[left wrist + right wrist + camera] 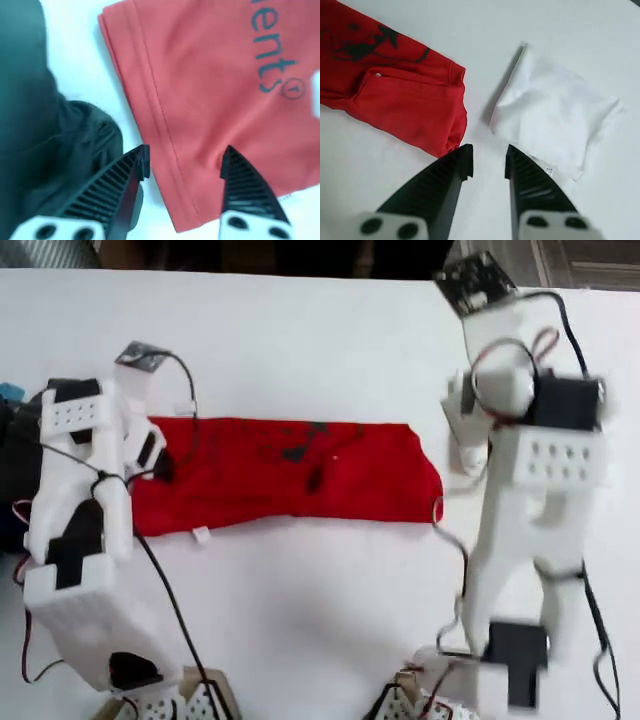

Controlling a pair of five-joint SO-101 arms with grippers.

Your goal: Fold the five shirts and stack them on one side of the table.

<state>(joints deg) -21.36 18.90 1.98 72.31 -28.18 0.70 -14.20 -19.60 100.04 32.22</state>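
red shirt (290, 475) is a half-folded strip, white shirt (555, 112) folded, dark shirt (50, 150) bunched; no stack of 5 yet. left gripper (186, 152) spread, right gripper (489, 150) slightly apart, both empty.

Lit brightly and evenly from overhead. Glares off the white table (300, 620), nearly washing it out. Casts only soft shadows beside the white shirt (555, 120). Goes dark beyond the far edge.

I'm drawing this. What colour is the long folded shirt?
The shirt is red with dark print; high view shows best.
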